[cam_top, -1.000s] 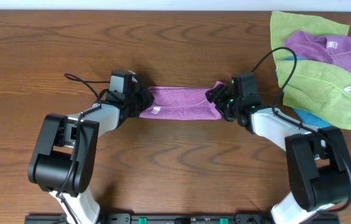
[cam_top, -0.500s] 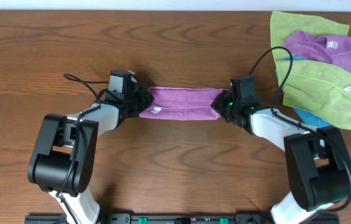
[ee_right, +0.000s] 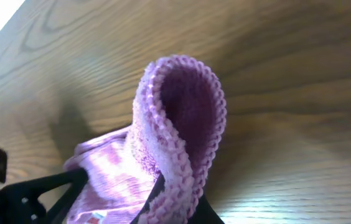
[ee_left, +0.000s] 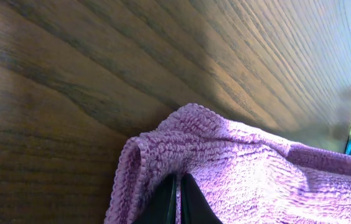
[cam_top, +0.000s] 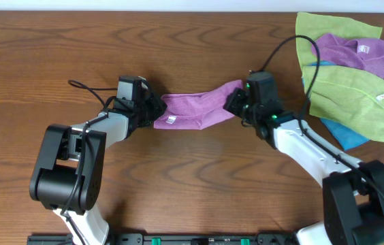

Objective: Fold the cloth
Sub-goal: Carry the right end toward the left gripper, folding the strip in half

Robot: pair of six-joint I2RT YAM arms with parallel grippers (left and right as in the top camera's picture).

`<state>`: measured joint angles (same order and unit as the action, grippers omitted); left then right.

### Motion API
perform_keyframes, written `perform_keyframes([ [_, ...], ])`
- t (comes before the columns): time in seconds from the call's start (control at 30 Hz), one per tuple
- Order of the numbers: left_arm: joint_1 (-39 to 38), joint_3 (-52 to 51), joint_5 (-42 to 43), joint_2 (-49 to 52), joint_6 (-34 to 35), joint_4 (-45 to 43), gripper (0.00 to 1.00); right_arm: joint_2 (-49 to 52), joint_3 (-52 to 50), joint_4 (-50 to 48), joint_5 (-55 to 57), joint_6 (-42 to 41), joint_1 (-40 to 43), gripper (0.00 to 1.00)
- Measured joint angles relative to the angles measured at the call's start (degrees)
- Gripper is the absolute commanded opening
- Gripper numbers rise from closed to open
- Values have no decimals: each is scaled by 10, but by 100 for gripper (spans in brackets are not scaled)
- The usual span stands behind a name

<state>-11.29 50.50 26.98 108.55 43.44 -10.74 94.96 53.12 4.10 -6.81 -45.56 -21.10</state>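
The cloth (cam_top: 195, 109), pinkish-purple and folded into a narrow strip, stretches between my two grippers on the wooden table, its white tag (cam_top: 169, 120) near the left end. My left gripper (cam_top: 152, 112) is shut on the strip's left end; the left wrist view shows the cloth (ee_left: 244, 168) bunched over the closed gripper (ee_left: 178, 193). My right gripper (cam_top: 235, 103) is shut on the right end, which is raised and curls in a loop (ee_right: 185, 118) over the gripper (ee_right: 178, 205). The strip slopes up toward the right.
At the back right lies a pile of cloths: a lime-green one (cam_top: 328, 30), a darker purple one (cam_top: 352, 51), another lime-green one (cam_top: 355, 102) and a blue one (cam_top: 345, 133) beneath. Cables run from both wrists.
My right gripper closed on the cloth's right end, then lifted it and carried it toward the back. The left gripper stayed put, still shut on its end.
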Motion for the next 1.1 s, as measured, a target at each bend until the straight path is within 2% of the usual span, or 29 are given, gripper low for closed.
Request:
perform_keyframes([
  [0.33, 0, 0, 0, 0, 0, 0, 6, 12, 88, 20, 64, 44, -79, 1],
  [0.73, 0, 0, 1, 0, 0, 0, 6, 151, 202, 52, 77, 71, -136, 1],
  [1.1, 9, 0, 18, -5, -10, 3, 6, 160, 212, 71, 78, 81, -155, 1],
])
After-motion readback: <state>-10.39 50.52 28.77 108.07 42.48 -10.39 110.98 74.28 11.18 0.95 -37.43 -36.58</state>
